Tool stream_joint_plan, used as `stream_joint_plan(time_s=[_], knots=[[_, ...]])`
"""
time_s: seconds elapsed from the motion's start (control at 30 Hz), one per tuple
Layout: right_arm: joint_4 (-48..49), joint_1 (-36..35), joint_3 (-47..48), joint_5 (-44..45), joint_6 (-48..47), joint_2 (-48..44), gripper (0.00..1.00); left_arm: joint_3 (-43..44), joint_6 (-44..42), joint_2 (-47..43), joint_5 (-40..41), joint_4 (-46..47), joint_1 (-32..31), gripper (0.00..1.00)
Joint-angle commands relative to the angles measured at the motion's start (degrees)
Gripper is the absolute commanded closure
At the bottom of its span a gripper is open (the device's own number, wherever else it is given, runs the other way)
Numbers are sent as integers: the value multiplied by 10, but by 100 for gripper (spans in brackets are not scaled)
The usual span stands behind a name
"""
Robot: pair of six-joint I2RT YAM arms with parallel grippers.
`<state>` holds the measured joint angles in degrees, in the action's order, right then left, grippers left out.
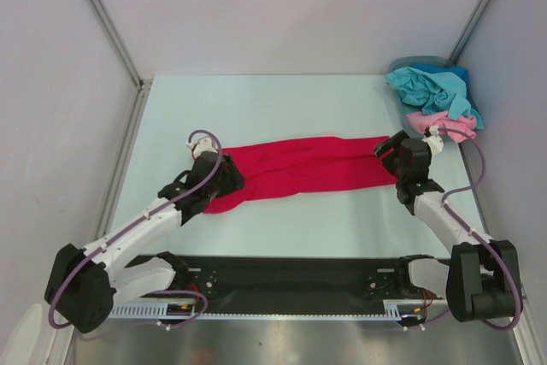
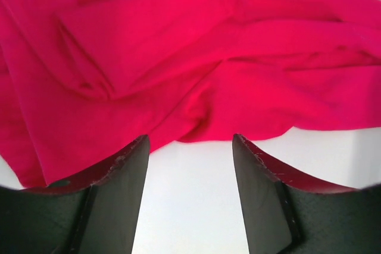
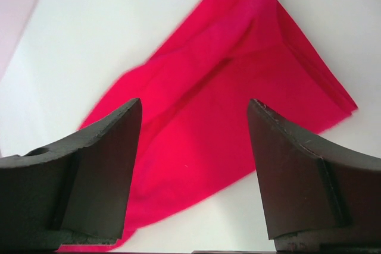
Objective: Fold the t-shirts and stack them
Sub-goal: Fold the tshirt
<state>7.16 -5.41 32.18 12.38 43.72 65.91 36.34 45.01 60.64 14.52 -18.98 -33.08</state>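
Roughly across the middle of the table lies the red t-shirt, folded into a long, narrow band that runs from left to right, with soft creases along its length. Its left end is bunched and a little wider; its right end is flatter and squarer.

At the left end sits the left hand. In the left wrist view its two dark fingers stand apart, bare table showing in the gap between them, and the cloth's rumpled edge lies just past the fingertips. Nothing is pinched between them. The cloth runs under the outer side of one finger, but whether it touches cannot be told.

At the right end sits the right hand. From the right wrist view its fingers are spread wide over the red cloth, which lies flat on the table below and between them, not gripped.

Well apart, at the far right corner, a teal t-shirt and a pink t-shirt are heaped loosely together over a blue-grey basket, of which only the rim shows.
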Motion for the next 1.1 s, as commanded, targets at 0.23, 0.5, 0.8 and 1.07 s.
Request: stream_joint_plan(time_s=[0.23, 0.5, 0.8, 1.07], knots=[[32, 4, -77, -44, 5, -57, 25, 8, -77, 90, -179, 148, 104, 36], [46, 50, -125, -112, 9, -76, 25, -26, -64, 74, -103, 153, 180, 37], [46, 50, -159, -152, 16, -120, 25, 106, -83, 143, 30, -6, 201, 37], [68, 50, -190, -180, 47, -133, 26, 261, -169, 272, 51, -167, 209, 37]])
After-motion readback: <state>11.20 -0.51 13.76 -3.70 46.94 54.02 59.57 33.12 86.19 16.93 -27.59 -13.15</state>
